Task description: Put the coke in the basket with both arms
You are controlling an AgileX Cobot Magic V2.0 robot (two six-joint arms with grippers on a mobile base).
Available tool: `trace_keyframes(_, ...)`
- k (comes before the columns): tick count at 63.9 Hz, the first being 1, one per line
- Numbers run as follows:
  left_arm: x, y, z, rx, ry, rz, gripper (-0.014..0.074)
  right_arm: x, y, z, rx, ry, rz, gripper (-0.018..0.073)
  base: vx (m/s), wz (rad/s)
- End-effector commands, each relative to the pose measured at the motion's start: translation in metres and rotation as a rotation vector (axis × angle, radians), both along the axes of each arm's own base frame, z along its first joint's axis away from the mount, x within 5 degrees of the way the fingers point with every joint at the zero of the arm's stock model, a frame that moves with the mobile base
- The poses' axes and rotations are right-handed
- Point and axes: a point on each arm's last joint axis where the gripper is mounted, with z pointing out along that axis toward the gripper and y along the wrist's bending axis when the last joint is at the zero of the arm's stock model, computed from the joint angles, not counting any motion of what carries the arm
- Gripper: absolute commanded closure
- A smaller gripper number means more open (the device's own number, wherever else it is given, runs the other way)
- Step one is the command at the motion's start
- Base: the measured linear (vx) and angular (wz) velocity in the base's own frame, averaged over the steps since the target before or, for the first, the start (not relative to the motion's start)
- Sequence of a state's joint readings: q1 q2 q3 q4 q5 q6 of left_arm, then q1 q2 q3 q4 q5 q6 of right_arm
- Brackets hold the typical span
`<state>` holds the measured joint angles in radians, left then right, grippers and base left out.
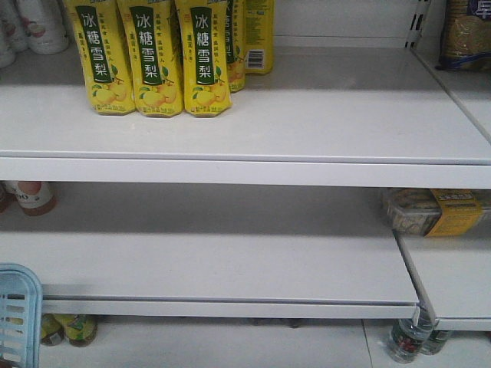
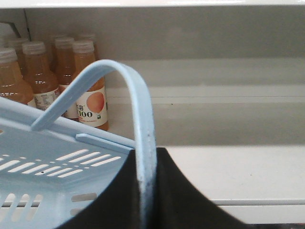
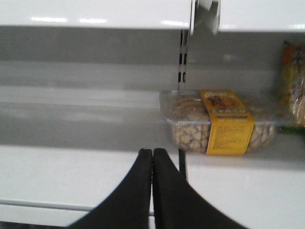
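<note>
The basket (image 2: 52,167) is shown carried by the left gripper (image 2: 145,200), whose black jaws are clenched on the thin swing handle (image 2: 138,109); in the left wrist view the handle arches up out of the jaws, and the slotted blue wall hangs below and to the left. In the front view only a corner of the basket (image 1: 17,314) is visible, at the lower left edge, in front of the lower shelf (image 1: 215,261). The right gripper (image 3: 152,191) is seen with its fingers pressed together and nothing between them, pointed at the shelf just beside a clear snack tray with a yellow label (image 3: 224,121).

The coke is not visible in any of the three views. The yellow pear-drink cartons (image 1: 157,57) on the upper shelf (image 1: 307,115) and the orange juice bottles (image 2: 88,86) behind the basket handle are not the task's object; the bottles under the lowest shelf are too small to identify, though none appears all red.

The step in hand is judged to be the search for the bottle while the basket is kept ready. It is done well if the handle is held firmly and the basket kept level and clear of the shelf edge, so that it does not swing. The right jaws would have to be opened before any approach, and the bottle is best gripped around its body, upright, then lowered into the basket rather than dropped.
</note>
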<state>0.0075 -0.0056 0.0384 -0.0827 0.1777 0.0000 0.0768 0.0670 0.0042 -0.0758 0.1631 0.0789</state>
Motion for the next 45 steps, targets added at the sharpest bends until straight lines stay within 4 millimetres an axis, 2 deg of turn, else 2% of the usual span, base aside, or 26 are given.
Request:
trace_keyframes(1,-0.0029,0.0012,0.0279,0.042,-0.218,0.013,0.0603,0.0015,0.0009,0.0023,0.044,-0.119,0.004,0.0569,0.00,0.00)
trace_keyframes(22,-0.0029,0.0012,0.0279,0.042,-0.218,0.013,0.0603,-0.0034,0.0004,0.0033,-0.062,-0.153,0.011,0.0569,0.00,0.00)
trace_keyframes(45,-0.0029,0.0012,0.0279,0.042,-0.218,0.013,0.0603,-0.0035,0.0006,0.0036,-0.034,-0.155,0.010,0.0569,0.00,0.00)
